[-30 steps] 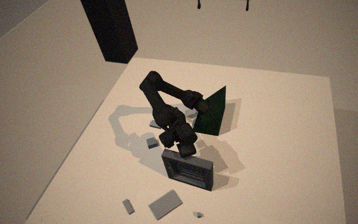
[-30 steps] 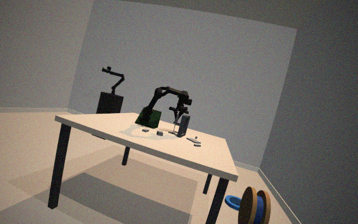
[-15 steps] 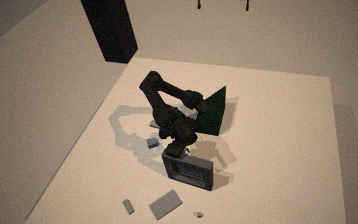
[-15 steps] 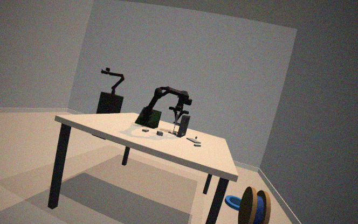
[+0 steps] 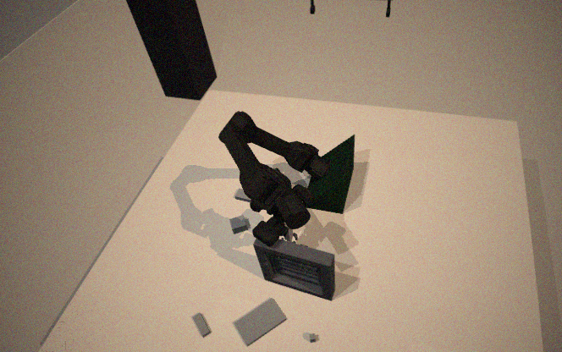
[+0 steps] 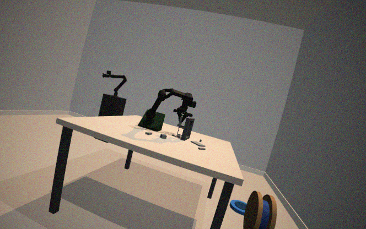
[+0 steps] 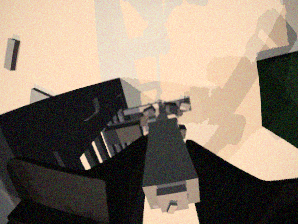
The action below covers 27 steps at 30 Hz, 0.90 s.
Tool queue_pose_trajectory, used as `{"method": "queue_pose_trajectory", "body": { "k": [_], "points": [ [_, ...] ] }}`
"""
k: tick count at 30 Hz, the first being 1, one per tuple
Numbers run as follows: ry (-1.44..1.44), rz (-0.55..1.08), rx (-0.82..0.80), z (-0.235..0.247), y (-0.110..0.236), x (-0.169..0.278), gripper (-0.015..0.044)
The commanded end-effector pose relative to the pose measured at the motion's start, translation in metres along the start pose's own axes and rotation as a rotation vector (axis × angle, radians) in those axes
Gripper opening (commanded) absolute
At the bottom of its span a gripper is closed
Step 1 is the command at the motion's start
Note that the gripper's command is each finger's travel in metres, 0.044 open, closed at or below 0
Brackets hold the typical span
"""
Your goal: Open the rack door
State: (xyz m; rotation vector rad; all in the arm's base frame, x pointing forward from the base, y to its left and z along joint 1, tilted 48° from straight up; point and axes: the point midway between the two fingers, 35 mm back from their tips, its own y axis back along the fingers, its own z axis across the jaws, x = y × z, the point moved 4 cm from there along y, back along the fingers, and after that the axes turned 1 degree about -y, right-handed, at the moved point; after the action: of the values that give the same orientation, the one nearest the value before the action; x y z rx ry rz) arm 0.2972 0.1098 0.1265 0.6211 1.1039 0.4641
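The grey rack frame (image 5: 328, 277) (image 6: 187, 126) (image 7: 55, 112) stands upright on the table. Its slatted door (image 5: 297, 271) shows through the frame in the top view and looks shut or nearly so; its exact angle is hard to tell. The grey upright handle (image 7: 170, 155) is seen from above in the wrist view, on the rack's side toward the arm base. My gripper (image 7: 166, 143) (image 6: 181, 120) points down and is shut on the handle, one dark finger on each side. In the top view the wrist hides most of the handle. How far the handle is turned is unclear.
A dark green panel (image 5: 334, 182) (image 6: 157, 121) (image 7: 280, 95) stands beside the arm base. Grey blocks (image 5: 239, 224) (image 5: 242, 195) lie left of the arm. A flat grey slab (image 5: 260, 321), a narrow block (image 5: 201, 325) and a small piece (image 5: 312, 338) lie beyond the rack.
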Motion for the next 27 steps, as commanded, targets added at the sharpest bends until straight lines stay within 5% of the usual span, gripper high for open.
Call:
{"method": "queue_pose_trajectory", "body": {
  "k": [1,10,27],
  "points": [
    [-0.025,0.005,-0.001,0.0005,-0.0004,0.001,0.0047],
    [-0.025,0.005,-0.001,0.0005,-0.0004,0.001,0.0283],
    [0.693,0.007,-0.002,-0.0002,-0.0001,0.0016,0.0292]
  ]
}}
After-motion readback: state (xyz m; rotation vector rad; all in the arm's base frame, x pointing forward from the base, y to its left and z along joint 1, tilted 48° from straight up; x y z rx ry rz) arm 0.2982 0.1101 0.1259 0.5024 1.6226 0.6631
